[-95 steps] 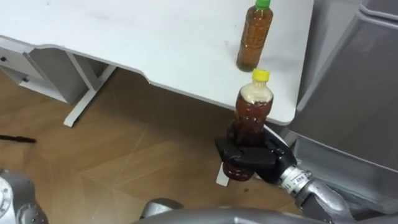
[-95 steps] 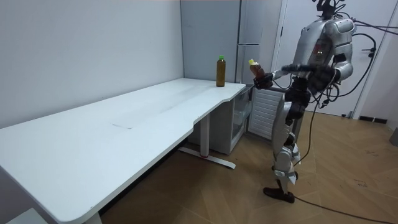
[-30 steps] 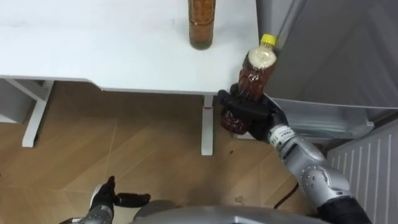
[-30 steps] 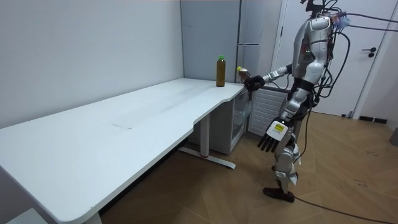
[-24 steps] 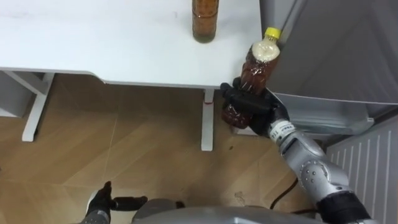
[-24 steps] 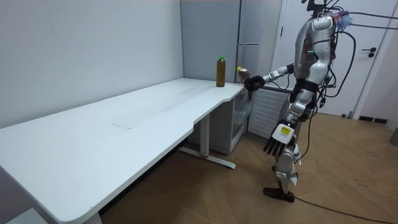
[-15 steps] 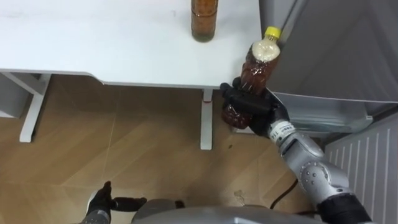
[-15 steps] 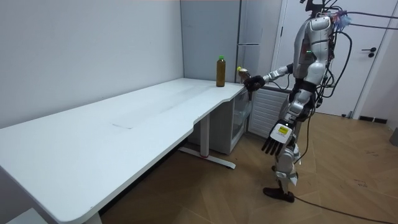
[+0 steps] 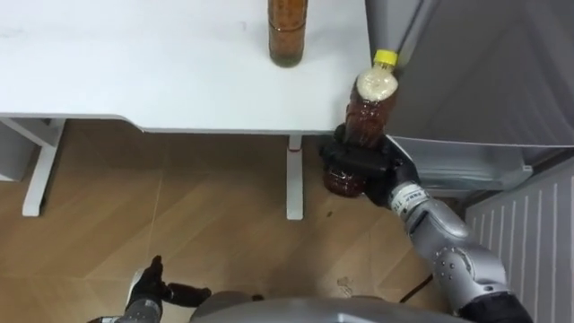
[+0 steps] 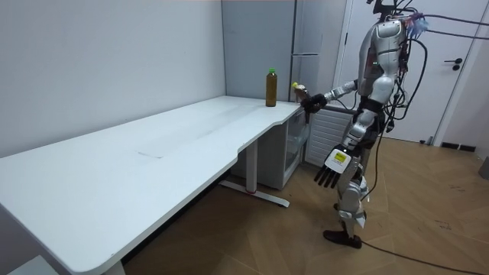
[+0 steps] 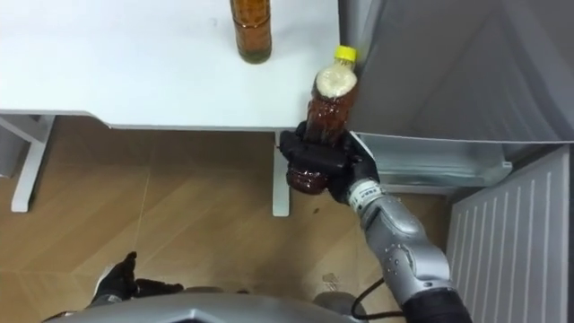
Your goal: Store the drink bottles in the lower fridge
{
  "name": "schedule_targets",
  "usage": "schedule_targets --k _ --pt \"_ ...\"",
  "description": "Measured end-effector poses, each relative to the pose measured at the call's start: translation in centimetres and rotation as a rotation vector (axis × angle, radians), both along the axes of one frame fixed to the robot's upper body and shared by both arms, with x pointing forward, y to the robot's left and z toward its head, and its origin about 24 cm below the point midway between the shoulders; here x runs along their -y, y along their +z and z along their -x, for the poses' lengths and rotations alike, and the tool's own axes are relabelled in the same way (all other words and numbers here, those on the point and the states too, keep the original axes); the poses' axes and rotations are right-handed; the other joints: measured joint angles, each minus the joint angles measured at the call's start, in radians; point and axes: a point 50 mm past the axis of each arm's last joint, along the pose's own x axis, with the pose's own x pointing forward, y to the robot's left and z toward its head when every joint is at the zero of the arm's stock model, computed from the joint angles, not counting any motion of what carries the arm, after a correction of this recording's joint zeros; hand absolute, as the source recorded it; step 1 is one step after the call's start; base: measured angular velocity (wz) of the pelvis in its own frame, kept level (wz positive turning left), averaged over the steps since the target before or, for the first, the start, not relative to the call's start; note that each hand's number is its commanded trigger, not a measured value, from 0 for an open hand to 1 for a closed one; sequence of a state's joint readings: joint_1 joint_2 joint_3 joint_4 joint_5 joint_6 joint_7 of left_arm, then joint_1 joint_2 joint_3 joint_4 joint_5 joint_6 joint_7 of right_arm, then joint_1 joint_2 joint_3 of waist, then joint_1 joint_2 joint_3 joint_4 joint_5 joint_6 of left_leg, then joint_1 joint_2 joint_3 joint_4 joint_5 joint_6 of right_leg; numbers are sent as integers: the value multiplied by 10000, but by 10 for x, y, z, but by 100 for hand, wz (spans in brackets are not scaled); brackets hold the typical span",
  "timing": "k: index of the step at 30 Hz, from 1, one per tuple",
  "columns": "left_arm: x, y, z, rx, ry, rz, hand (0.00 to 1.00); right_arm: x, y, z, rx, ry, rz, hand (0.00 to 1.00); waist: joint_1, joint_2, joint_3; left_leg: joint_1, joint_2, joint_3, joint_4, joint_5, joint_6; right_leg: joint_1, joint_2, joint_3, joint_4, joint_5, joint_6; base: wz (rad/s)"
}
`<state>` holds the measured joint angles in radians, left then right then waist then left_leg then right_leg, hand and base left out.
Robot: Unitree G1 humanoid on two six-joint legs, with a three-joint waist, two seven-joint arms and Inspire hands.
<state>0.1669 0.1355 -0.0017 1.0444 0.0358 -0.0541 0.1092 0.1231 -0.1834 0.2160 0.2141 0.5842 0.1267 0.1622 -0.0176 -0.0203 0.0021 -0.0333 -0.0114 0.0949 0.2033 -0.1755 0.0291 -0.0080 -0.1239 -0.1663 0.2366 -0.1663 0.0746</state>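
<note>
My right hand point(image 9: 360, 168) is shut on a brown drink bottle with a yellow cap point(image 9: 369, 106), held upright just off the white table's point(image 9: 134, 72) right corner, in front of the grey fridge point(image 9: 484, 72). A second brown bottle point(image 9: 287, 31) with a green cap point(image 10: 270, 72) stands on the table near that corner. My left hand point(image 9: 148, 287) hangs low by my side, fingers straight and holding nothing. In the room view I stand at the table's end, facing the fridge, right arm stretched forward with the bottle point(image 10: 300, 92).
A white ribbed panel point(image 9: 520, 233) stands at the lower right beside a pale ledge point(image 9: 457, 166) of the fridge. The table's white leg point(image 9: 293, 179) rises from the wooden floor point(image 9: 179, 224) under the bottle. A white door point(image 10: 451, 84) is behind me.
Since 3.2 s ago I have turned to face the fridge and table corner, and my left arm has dropped. Over the last second the held bottle stays almost still.
</note>
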Motion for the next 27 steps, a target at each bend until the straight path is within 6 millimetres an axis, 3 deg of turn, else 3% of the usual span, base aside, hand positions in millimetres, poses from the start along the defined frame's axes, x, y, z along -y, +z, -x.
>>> schedule_targets --k 5,10,12,13,17,19,24,27 --pt "-1 -1 4 -111 318 -39 0 -1 0 8 69 177 637 100 -52 -20 -4 305 -7 268 -201 -4 8 84 4 282 -9 0 1 -15" --pt "-2 -1 6 -62 475 -86 0 3 -1 32 -48 -412 1004 100 -214 -57 -3 522 -4 700 -275 -11 18 151 -10 487 -44 4 6 -19" --pt "-2 -1 7 -82 474 -81 0 17 -1 32 -250 -1925 1011 100 -397 -6 26 539 18 902 -295 -54 63 115 8 589 -155 40 69 -39" --pt "-1 -1 7 -84 449 -43 0 34 1 29 -226 -3160 1193 100 -412 56 54 511 23 1007 -332 -87 72 61 20 614 -164 51 87 -47" --pt "-2 -1 10 -81 459 -28 0 95 18 29 251 -7303 1961 100 -645 178 36 373 147 1497 -376 -118 19 -315 123 895 -24 72 85 -37" --pt "-2 -2 12 -119 501 -28 0 111 24 34 503 -8732 2075 100 -724 171 36 389 218 1648 -363 -133 -38 -463 189 1001 158 35 26 -28" --pt "-1 -2 12 -157 293 -92 0 124 28 42 349 -10708 2956 100 -1008 51 51 343 254 1836 -340 -111 -111 -784 232 1150 425 -95 -81 -13" --pt "0 -1 8 49 46 -37 0 125 28 44 -14 -11508 3242 100 -988 -17 53 237 237 1977 -333 -112 -109 -1025 232 1303 558 -131 -64 -13"
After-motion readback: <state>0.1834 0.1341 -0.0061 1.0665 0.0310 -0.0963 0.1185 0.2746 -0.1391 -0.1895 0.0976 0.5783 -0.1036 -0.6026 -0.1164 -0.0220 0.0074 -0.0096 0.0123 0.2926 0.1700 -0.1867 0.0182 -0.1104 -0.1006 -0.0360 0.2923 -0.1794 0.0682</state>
